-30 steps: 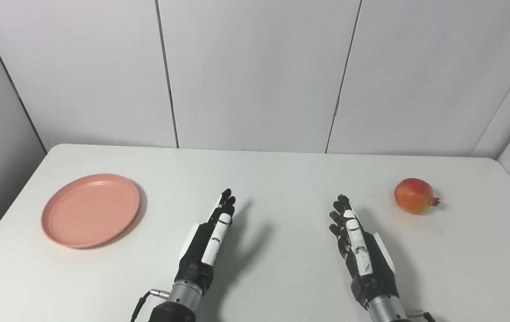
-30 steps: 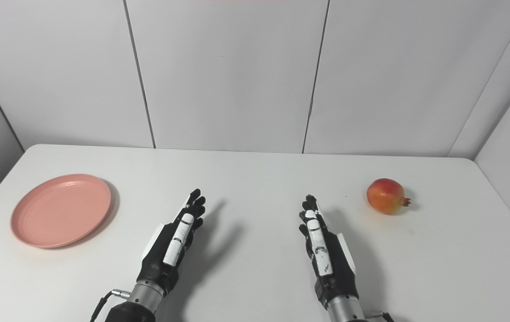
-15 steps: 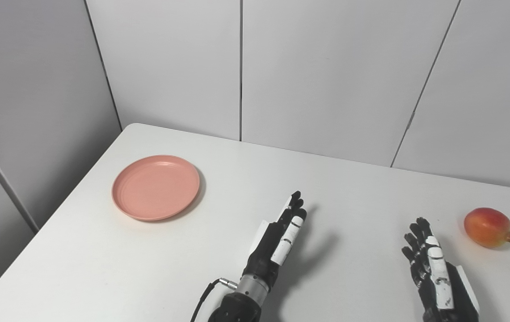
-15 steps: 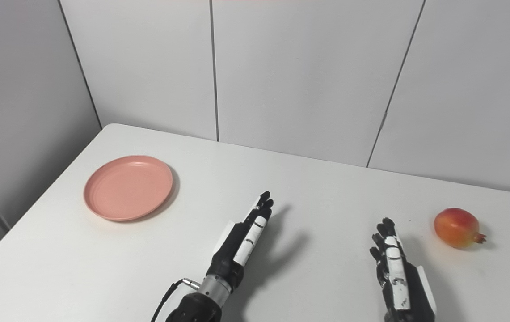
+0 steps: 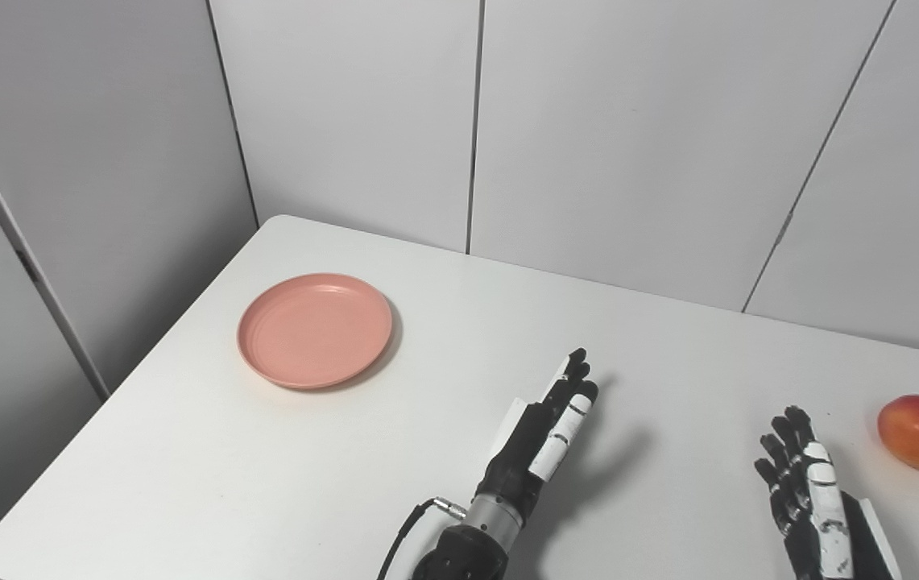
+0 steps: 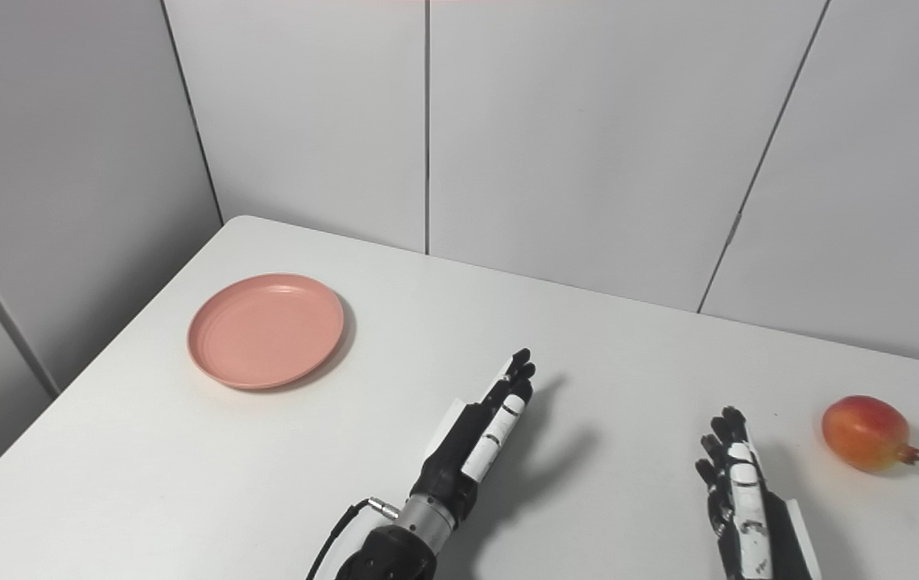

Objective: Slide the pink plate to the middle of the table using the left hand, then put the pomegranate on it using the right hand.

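A: So, status at that moment? Both hands busy?

B: Neither. Left hand (image 5: 544, 427) hovered over the white table (image 5: 209, 451) near its front-middle, fingers straight and close together, edge-on to the cam, holding nothing. Right hand (image 6: 745, 503) sat low at the frame's bottom right, fingers extended and a bit spread, also empty.

A: And the task items?

B: Pink plate (image 5: 315, 329) lay flat toward the table's left side, well apart from the left hand and not far from the left edge. Pomegranate (image 6: 864, 432) rested on the right side, near the right hand but not touching it. Nothing on the plate. Judging by that, step 1 hadn't begun.

A: What could've gone wrong from there?

B: A few things, imo. Plate had a low rim and looked smooth, prob light plastic; pressing down on the rim instead of the flat inner part could've tipped it or let the fingers skid off. A push w/ the wrong direction might have sent it toward the left edge rather than the middle. Also the left hand had to cross a fair stretch of table first, so a low approach could've clipped the rim.

A: And the fruit?

B: Round, so a glancing touch from the right hand could've rolled it toward the right edge.
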